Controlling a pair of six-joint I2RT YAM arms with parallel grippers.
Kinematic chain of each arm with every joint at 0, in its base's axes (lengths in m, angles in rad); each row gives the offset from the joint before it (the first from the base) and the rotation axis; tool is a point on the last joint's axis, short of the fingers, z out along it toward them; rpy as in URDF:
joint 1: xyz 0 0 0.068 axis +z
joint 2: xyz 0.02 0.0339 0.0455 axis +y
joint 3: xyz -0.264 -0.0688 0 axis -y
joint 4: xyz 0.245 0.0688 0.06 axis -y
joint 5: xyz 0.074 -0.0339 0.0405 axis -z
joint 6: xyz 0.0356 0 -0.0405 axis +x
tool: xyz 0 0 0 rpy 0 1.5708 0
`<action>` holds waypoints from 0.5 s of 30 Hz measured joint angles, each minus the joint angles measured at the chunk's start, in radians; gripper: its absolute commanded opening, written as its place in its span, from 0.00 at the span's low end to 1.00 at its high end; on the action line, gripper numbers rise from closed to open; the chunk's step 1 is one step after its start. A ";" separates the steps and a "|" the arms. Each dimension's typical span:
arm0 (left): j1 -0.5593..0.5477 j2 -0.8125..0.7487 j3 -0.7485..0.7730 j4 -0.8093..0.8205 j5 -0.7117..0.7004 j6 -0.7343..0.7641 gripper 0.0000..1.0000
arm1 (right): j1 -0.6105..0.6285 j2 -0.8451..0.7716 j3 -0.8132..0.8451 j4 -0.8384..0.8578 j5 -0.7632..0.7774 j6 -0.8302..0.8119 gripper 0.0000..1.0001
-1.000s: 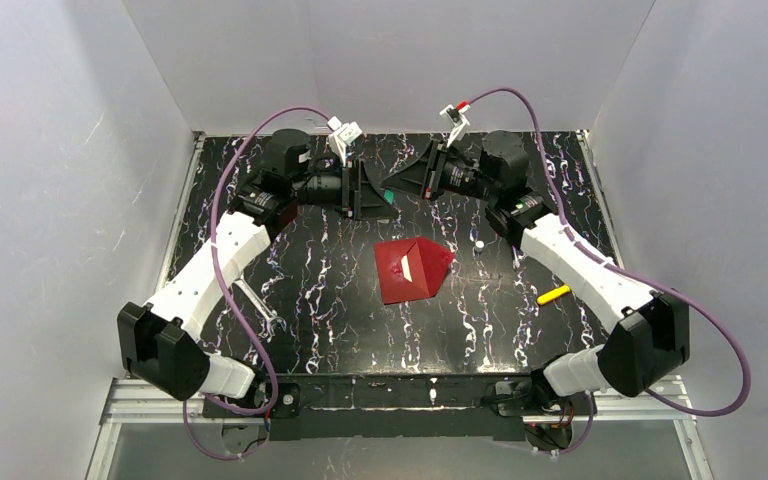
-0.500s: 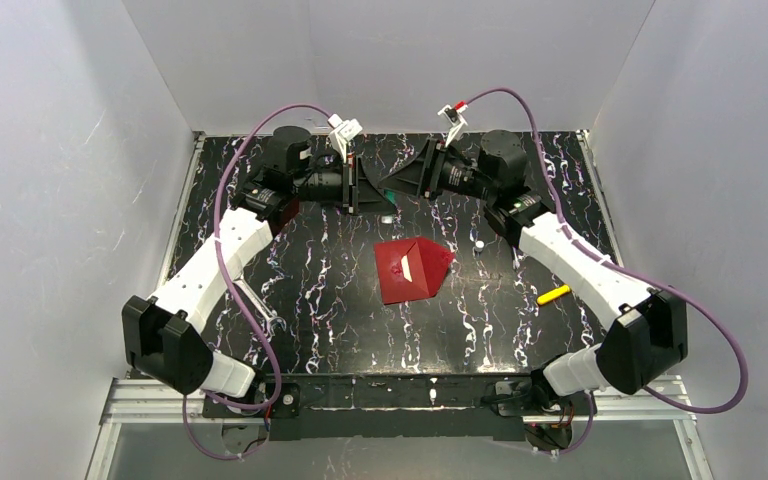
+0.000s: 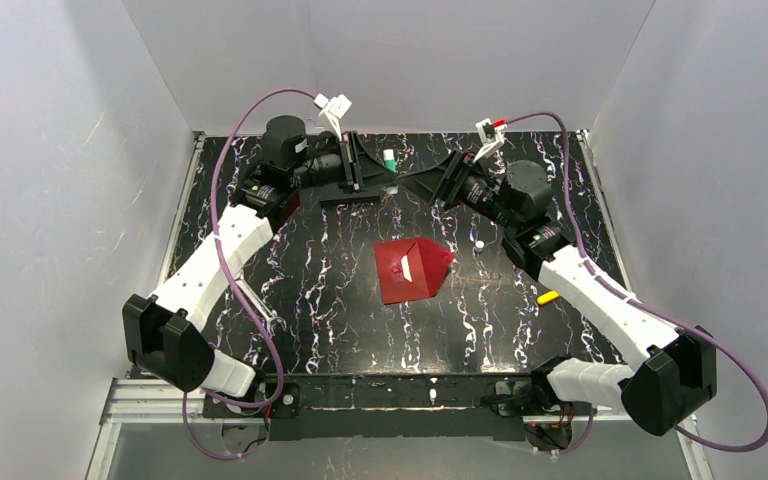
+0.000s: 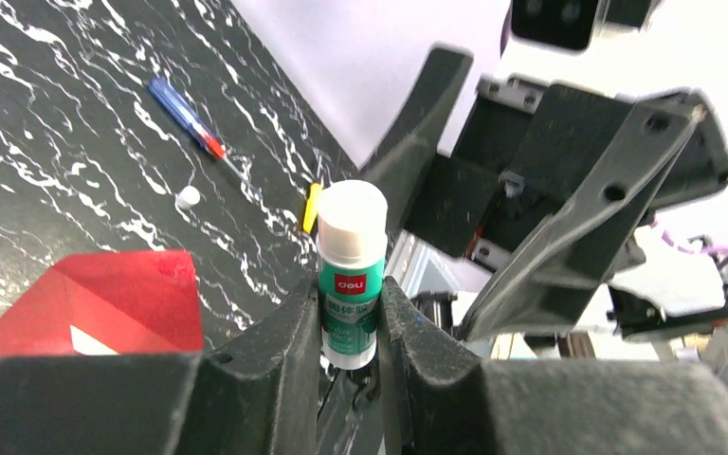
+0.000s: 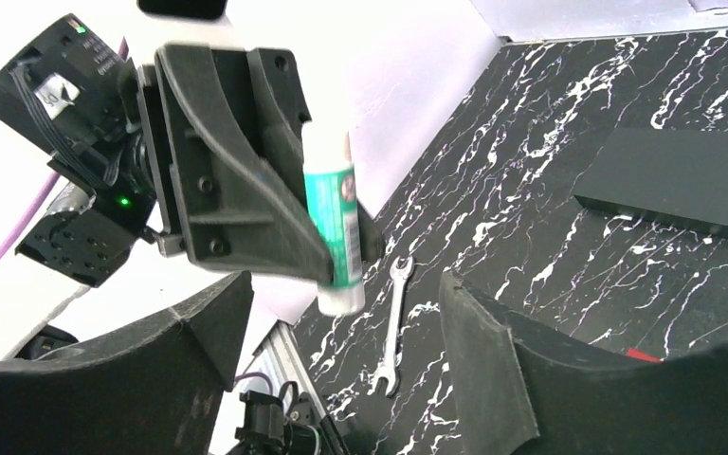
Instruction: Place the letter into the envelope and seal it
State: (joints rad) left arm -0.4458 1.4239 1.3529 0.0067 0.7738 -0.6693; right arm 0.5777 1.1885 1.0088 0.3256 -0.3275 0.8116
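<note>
While the envelope [image 3: 398, 288] lies flat at the middle of the table [image 3: 320, 290], well apart from both arms, with only a pale sliver of the letter [image 3: 407, 272] showing at its opening, I have the left claw [image 4: 351, 318] clamped on a green-and-white glue stick [image 4: 351, 256], raised at the far side. The right claw [image 5: 341, 322] faces it, spread wide and empty, near the stick; I judge that suits uncapping it before sealing.

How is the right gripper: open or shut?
Open: right gripper fingers stand wide apart, off the glue stick clamped in the left gripper.
</note>
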 measured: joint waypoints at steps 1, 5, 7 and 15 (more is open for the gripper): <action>0.000 0.003 0.010 0.008 -0.018 -0.015 0.00 | 0.003 0.002 -0.003 0.007 -0.001 -0.005 0.71; 0.003 0.019 0.051 0.024 -0.060 -0.077 0.00 | 0.028 0.015 -0.003 0.016 -0.008 -0.029 0.61; 0.005 0.028 0.068 0.033 -0.060 -0.108 0.00 | 0.039 0.032 0.002 0.014 -0.008 -0.038 0.57; 0.006 0.029 0.069 0.039 -0.061 -0.144 0.00 | 0.051 0.095 0.056 0.016 0.005 -0.033 0.47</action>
State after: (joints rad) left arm -0.4400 1.4532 1.4216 0.0456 0.7128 -0.8131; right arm 0.6292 1.2835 1.0645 0.3420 -0.3225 0.7784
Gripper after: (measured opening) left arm 0.196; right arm 0.479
